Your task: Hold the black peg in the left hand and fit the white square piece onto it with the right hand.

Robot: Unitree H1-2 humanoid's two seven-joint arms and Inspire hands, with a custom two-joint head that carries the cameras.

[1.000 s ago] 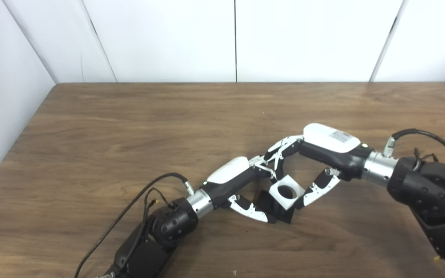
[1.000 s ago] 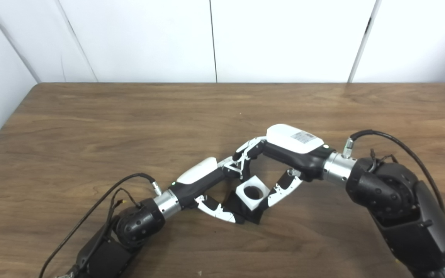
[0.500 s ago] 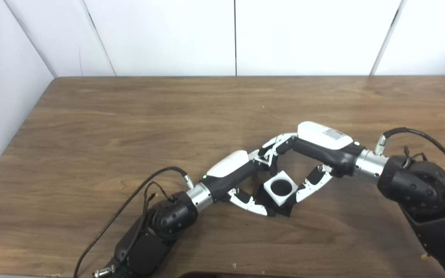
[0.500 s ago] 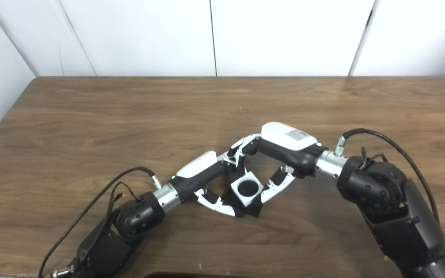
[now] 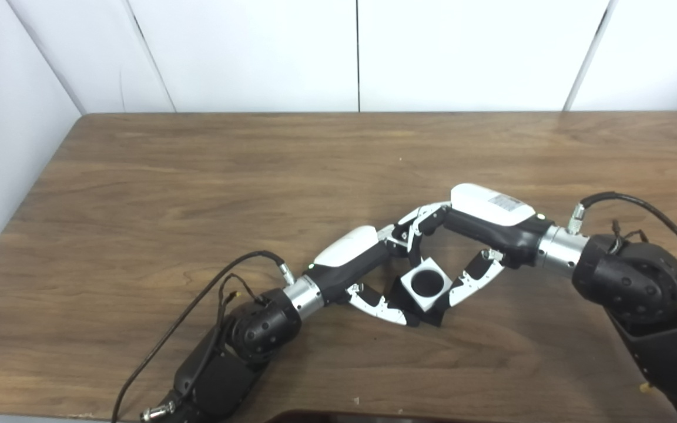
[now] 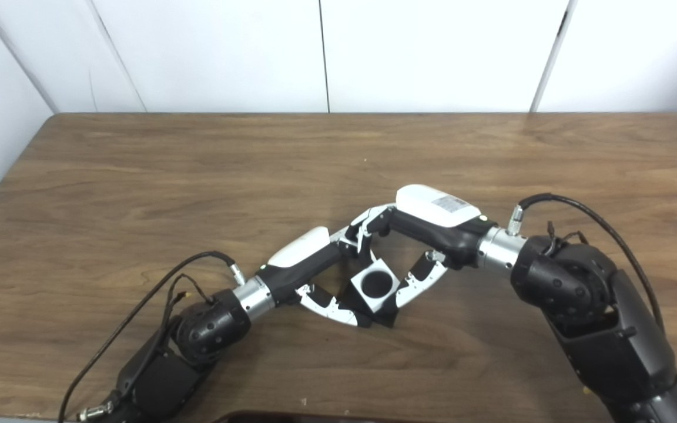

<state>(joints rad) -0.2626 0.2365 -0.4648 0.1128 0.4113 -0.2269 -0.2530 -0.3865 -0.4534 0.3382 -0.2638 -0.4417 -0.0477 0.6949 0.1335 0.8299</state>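
The white square piece (image 5: 418, 294) sits in the middle of the table on the black peg, and its round hole (image 5: 426, 282) shows black inside. The peg's black base (image 5: 429, 318) sticks out below the piece. My left hand (image 5: 350, 258) is shut on the black peg, thumb low at the front and fingers behind. My right hand (image 5: 485, 214) is shut on the white square piece, with its thumb on the right side and its fingers curled over the far corner. The fingers of both hands touch behind the piece.
A wooden table (image 5: 197, 176) runs to white wall panels at the back and on the left. Black cables (image 5: 197, 311) loop off both wrists. A dark edge (image 6: 291, 418) shows at the bottom of the picture.
The white piece has sunk lower onto the peg, and its hole has gone from pale to black. The whole picture has shifted up a little, so the camera moved.
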